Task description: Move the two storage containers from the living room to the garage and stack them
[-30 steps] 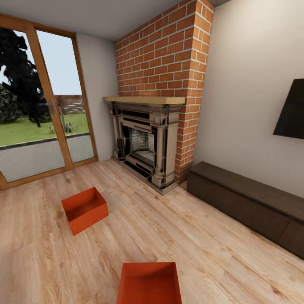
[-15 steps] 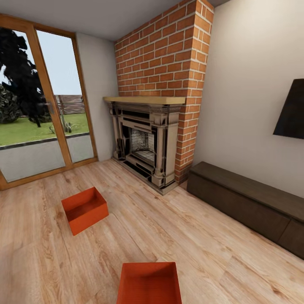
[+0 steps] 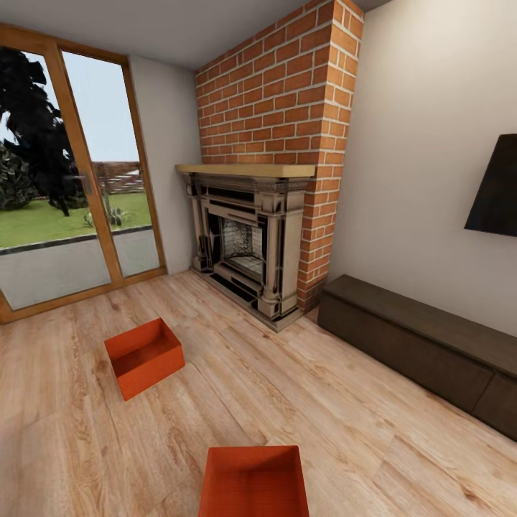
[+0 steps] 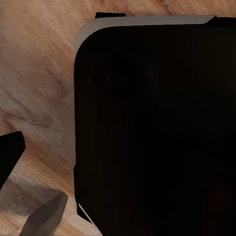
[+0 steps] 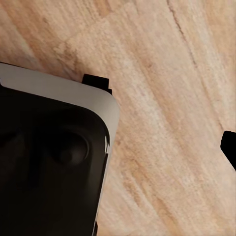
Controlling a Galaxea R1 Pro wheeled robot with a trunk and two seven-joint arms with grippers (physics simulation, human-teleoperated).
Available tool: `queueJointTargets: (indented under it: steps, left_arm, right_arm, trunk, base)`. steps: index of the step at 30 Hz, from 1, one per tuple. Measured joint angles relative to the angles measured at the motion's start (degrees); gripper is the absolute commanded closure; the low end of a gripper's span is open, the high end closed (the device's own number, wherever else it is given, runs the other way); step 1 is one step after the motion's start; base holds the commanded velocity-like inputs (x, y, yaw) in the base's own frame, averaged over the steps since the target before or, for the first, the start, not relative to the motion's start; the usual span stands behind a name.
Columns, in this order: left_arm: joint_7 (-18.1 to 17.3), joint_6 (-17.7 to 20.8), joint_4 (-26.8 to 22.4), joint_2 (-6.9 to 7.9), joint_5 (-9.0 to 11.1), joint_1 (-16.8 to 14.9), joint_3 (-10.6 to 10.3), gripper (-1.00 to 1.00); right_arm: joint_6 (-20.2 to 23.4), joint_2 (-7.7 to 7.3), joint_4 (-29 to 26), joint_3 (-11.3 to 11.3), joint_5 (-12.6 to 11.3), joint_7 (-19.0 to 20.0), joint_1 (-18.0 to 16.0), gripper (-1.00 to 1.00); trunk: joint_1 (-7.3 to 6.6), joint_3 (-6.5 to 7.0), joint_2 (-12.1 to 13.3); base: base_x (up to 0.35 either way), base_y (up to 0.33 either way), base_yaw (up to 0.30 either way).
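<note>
Living room: your two storage containers lie apart on the plank floor [image 3: 345, 402], one [image 3: 143, 357] toward the glass door [image 3: 68, 179], one [image 3: 253, 480] nearest you; both hands are empty, over the floor.

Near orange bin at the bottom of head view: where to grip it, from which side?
Grip the near storage container by its thin side walls, probably one gripper per long side, coming from above. It sits upright, lidless and empty on the wood floor, so its rims are exposed.
</note>
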Motion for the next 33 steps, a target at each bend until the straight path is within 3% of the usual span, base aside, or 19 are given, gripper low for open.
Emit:
queueJointTargets:
  steps: [15, 20, 23, 24, 25, 26, 27, 30, 33]
  left_arm:
    - [0.4, 0.2, -1.7, 0.03, -0.4, 0.0, -0.6, -1.0]
    - [-0.1, 1.4, -14.3, 0.4, -0.2, 0.0, -0.4, -1.0]
    - [-0.2, 3.1, -20.0, 0.43, -0.2, 0.0, -0.3, -1.0]
    - [-0.2, 4.6, -23.0, 0.47, -0.2, 0.0, -0.3, -1.0]
    - [-0.2, 10.2, -29.9, 0.52, -0.2, 0.0, -0.3, -1.0]
    - [-0.2, 12.8, -35.2, 0.53, -0.2, -0.1, -0.3, -1.0]
    - [-0.2, 14.1, -36.8, 0.53, -0.2, 0.0, -0.3, -1.0]
    - [0.0, 20.7, -47.9, 0.55, -0.2, 0.0, -0.3, -1.0]
    - [0.0, 23.8, -54.1, 0.55, -0.2, 0.0, -0.3, -1.0]
  right_arm:
    - [0.2, 0.5, -1.9, 0.4, 0.1, 0.0, -0.1, -1.0]
    - [2.1, -0.27, -17.6, 0.2, 0.1, -3.3, 0.1, -1.0]
    - [4.6, -0.92, -22.5, 0.1, 0.1, -6.8, 0.2, -1.0]
    - [6.1, -1.2, -24.4, 0.0, 0.1, -8.2, 0.1, -1.0]
    - [9.3, -1.61, -28.2, -0.2, 0.0, -10.2, -0.9, -1.0]
    - [10.3, -1.81, -29.5, -0.2, -0.1, -10.6, -1.8, -1.0]
    - [10.7, -1.94, -30.0, -0.3, -0.2, -10.8, -2.2, -1.0]
    - [12.7, -2.46, -31.6, -0.4, -0.1, -11.2, -5.7, -1.0]
    - [13.5, -2.56, -31.9, -0.5, -0.1, -11.4, -7.9, -1.0]
  trunk:
    - [0.0, 0.01, 0.0]
    - [0.0, 0.01, 0.0]
    - [0.0, 0.01, 0.0]
    - [0.0, 0.01, 0.0]
    - [0.0, 0.02, 0.0]
    - [0.0, 0.02, 0.0]
    - [0.0, 0.01, 0.0]
    - [0.0, 0.02, 0.0]
    - [0.0, 0.01, 0.0]
  base:
    - [0.0, 0.0, 0.0]
    - [0.0, 0.0, 0.0]
    - [0.0, 0.0, 0.0]
    - [0.0, 0.0, 0.0]
    - [0.0, 0.0, 0.0]
    - [0.0, 0.0, 0.0]
    - [0.0, 0.0, 0.0]
    - [0.0, 0.0, 0.0]
    - [0.0, 0.0, 0.0]
